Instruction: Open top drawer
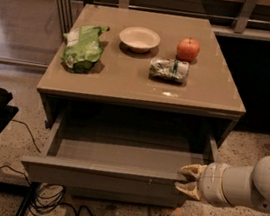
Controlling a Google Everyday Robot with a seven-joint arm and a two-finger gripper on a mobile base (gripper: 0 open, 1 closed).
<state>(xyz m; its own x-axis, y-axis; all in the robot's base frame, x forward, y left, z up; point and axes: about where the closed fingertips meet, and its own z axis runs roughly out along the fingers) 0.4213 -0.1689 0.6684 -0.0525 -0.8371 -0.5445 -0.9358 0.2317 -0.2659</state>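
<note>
1 camera only, set high before the flat-topped taupe desk (pixel 129 76), near, looking steeply down at its top and the pulled-out wide grey-taupe top drawer (pixel 104 177); the cream two-finger hand (pixel 188 179) enters low right, at the drawer's right front corner.

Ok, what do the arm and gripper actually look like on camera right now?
The gripper, at the right end of the top drawer front, has two short, tapered tan-yellow fingers set on a white cylindrical wrist. Behind it, the arm is a smooth, glossy white shell that widens into a rounded, bulbous section. No cables are visible on it.
</note>
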